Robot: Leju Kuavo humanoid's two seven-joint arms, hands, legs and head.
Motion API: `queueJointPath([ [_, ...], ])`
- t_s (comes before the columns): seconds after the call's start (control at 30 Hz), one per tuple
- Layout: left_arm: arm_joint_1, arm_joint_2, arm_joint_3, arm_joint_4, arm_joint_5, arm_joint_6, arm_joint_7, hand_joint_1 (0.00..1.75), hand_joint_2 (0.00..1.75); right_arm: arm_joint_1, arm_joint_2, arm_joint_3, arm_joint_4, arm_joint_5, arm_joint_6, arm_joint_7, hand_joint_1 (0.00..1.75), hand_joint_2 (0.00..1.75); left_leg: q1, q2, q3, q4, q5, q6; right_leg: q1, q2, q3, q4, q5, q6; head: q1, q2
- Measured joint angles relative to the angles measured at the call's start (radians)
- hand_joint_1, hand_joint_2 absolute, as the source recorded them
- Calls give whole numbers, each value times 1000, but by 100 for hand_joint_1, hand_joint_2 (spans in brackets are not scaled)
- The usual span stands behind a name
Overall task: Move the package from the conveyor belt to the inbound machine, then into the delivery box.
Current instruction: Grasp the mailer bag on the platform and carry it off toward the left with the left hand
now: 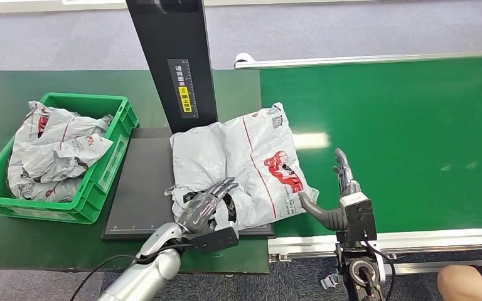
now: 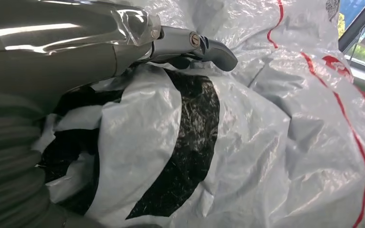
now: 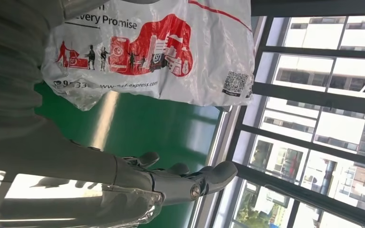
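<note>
Windows [image 3: 313, 95] behind package [image 1: 238, 166]; left hand [image 1: 208, 204] rests open on it.

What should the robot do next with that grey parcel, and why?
Probably close the left hand on the parcel and lift it toward the green box. The parcel already lies on the black machine plate, the left hand rests on it, and the right hand hangs open beside it.

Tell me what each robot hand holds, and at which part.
The left robot hand lies on the near edge of the package; it is open, not gripping. The right robot hand holds nothing.
</note>
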Motion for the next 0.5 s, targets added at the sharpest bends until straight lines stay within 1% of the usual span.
queueJointPath([
  [0.17,-67,-41,-16,123,-14,42,8,0,175,2,3,-1,-9,-1,1,7,0,175,0,-2,3,0,0,0,0,-2,4,0,0,0,0,0],
  [0.27,-95,-57,-17,175,-15,51,7,2,175,3,6,-2,-11,-1,2,8,0,175,0,-2,4,0,0,0,0,-2,6,0,0,0,0,0],
  [0.3,-101,-61,-17,186,-15,51,7,42,175,4,6,-2,-12,-1,2,8,0,175,0,-2,5,0,0,0,0,-2,6,0,0,0,0,0],
  [0.4,-114,-69,-17,214,-21,66,11,171,175,4,6,-2,-13,-1,2,10,0,175,0,-2,7,0,0,0,0,-2,8,0,0,0,0,0],
  [0.43,-118,-71,-17,224,-25,79,15,175,175,4,6,-2,-14,-1,2,11,0,175,0,-2,7,0,0,0,0,-2,8,0,0,0,0,0],
  [0.5,-126,-75,-18,245,-33,113,23,175,175,5,7,-2,-16,-1,2,14,0,175,0,-2,7,0,0,0,0,-2,8,0,0,0,0,0],
])
